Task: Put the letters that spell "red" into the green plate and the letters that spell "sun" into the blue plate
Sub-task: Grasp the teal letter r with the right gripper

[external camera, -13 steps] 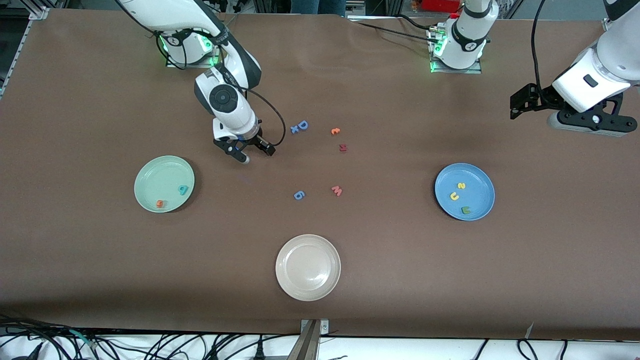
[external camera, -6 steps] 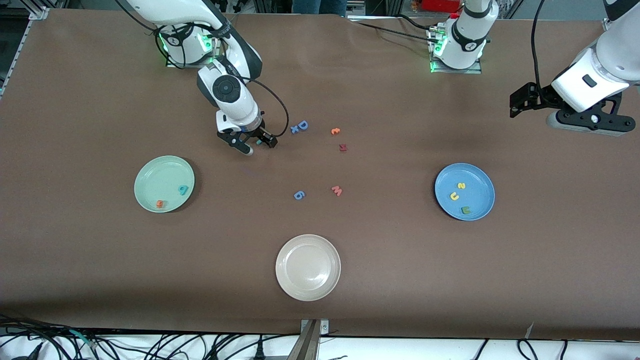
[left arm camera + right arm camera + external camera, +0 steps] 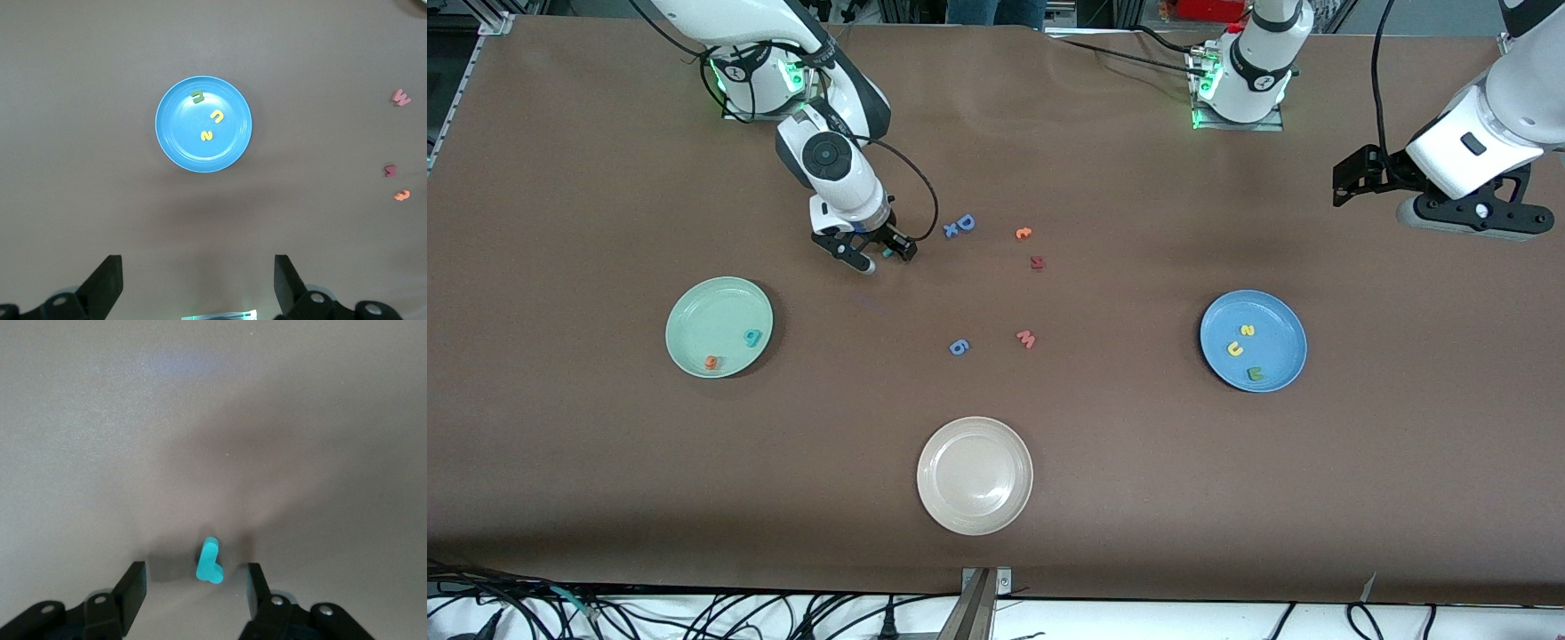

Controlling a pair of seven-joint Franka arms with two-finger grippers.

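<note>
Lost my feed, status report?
Right gripper open, astride teal "r" on table. Left gripper open, waiting above blue plate. Nothing blocking.

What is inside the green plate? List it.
In the green plate lie the orange "e" and the teal "d". Nothing covers the plate; the teal "r" is not in it.
</note>
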